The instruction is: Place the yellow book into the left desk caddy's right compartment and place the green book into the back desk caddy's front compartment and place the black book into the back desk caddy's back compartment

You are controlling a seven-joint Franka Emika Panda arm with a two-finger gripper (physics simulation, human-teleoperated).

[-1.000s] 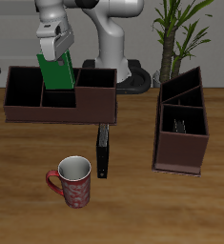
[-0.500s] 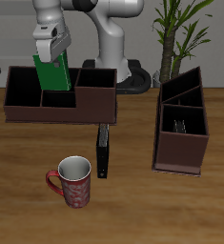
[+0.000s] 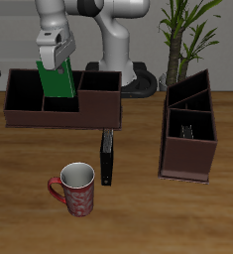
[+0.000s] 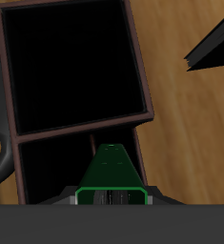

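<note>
Back desk caddy unmoved on the table. Green book, clamped upright between the fingers of the gripper, has dropped slightly over the last second and now hangs over the middle pockets; front compartment directly beneath, insertion likely next

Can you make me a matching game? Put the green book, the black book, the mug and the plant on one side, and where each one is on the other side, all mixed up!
Things:
1. green book
2. black book
3. mug
4. plant

Places:
A. standing upright on the table in front of the back desk caddy
B. behind the other caddy, at the table's back
C. held by the gripper over the back desk caddy
D. standing near the table's front edge

Pairs: 1-C, 2-A, 3-D, 4-B
</note>
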